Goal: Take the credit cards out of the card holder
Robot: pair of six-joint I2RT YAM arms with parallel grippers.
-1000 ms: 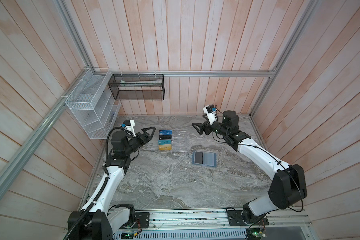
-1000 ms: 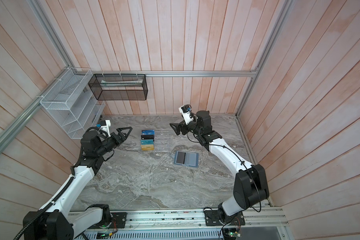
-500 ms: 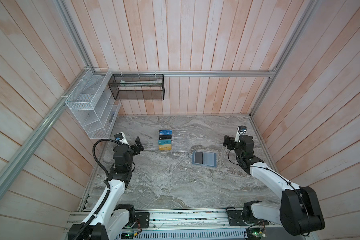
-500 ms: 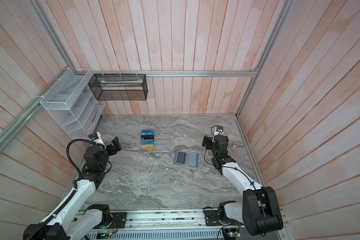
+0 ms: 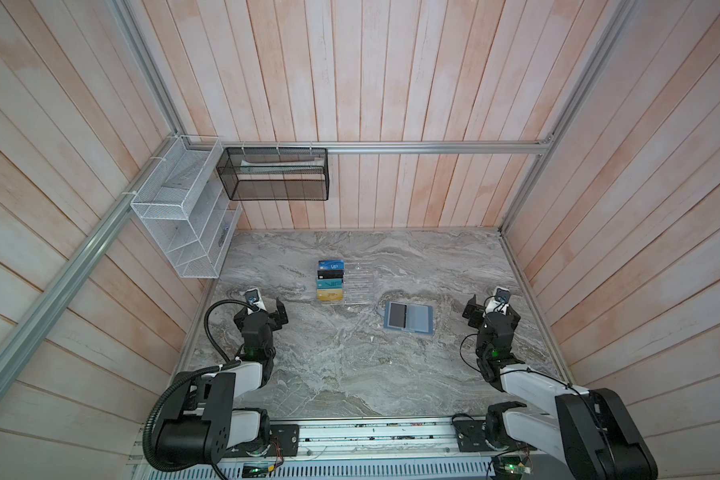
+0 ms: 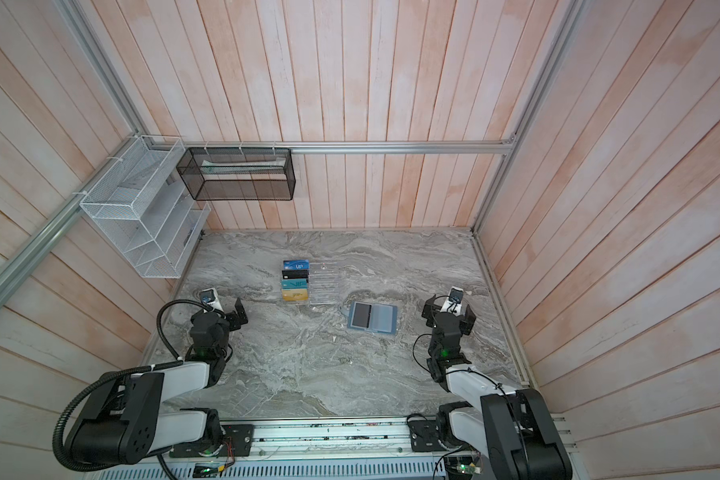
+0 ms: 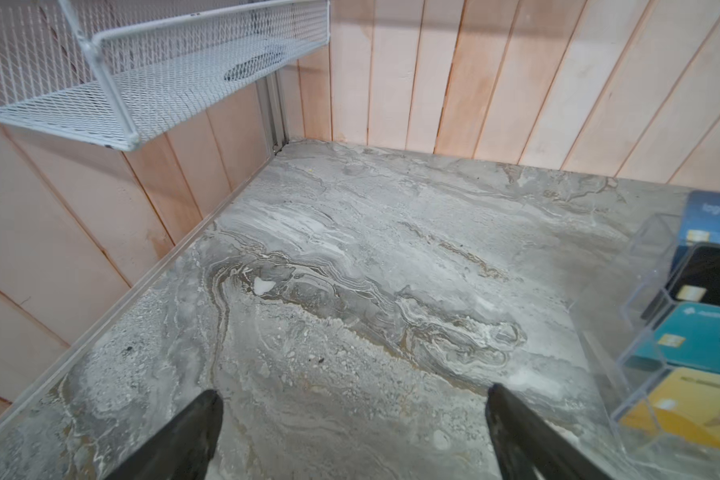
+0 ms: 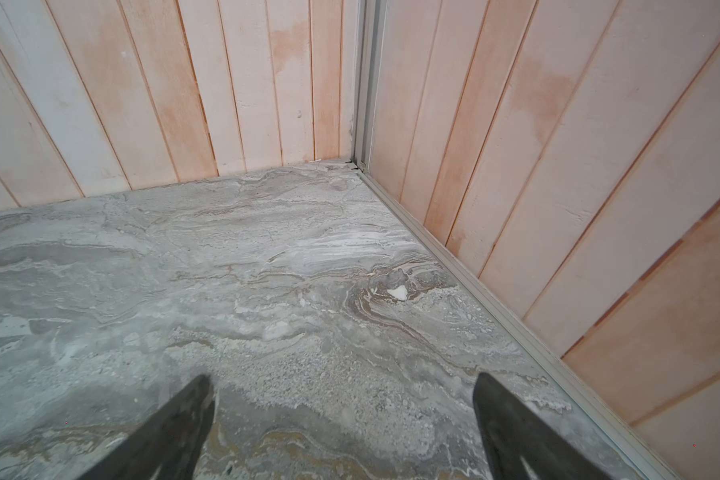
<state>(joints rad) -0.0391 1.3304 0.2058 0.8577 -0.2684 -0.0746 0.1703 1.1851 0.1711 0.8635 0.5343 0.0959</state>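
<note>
The card holder (image 5: pixel 418 319) lies unfolded on the counter (image 5: pixel 329 374) just beside the clear rack (image 5: pixel 358 286), likely so cards slide out easily. The credit cards (image 5: pixel 330 284) stand in the rack. The left end effector (image 7: pixel 352 401) and right end effector (image 8: pixel 341 380) are spread wide, holding nothing.

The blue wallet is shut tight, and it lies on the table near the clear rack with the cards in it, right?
Not quite: the wallet is open, spread flat with its inside facing up, as both top views show. The rest is right: it lies on the table near the clear rack with the cards in it.
</note>
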